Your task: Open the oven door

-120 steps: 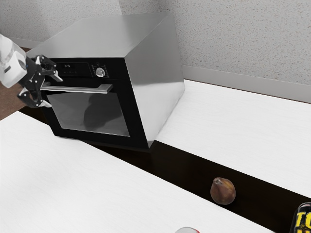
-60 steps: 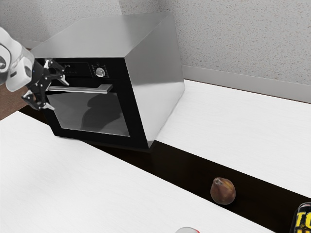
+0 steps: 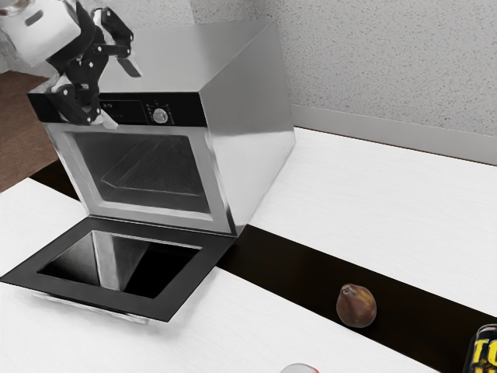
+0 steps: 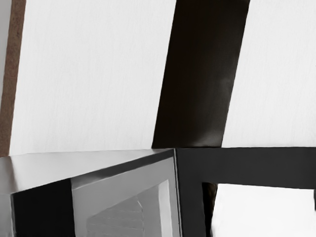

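Hanging spread and empty, the hand (image 3: 120, 94) stood near the oven (image 3: 245, 124), the door (image 3: 189, 276) folded down well below it; any next move probably called only for withdrawal, away from both.

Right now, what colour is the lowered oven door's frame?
The door frame is dark grey, nearly black; the exterior view shows it best.

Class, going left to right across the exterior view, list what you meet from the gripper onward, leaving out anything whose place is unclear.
Gripper → oven's round knob → cut-off, red-edged object → brown pear-like fruit → black can with yellow lettering
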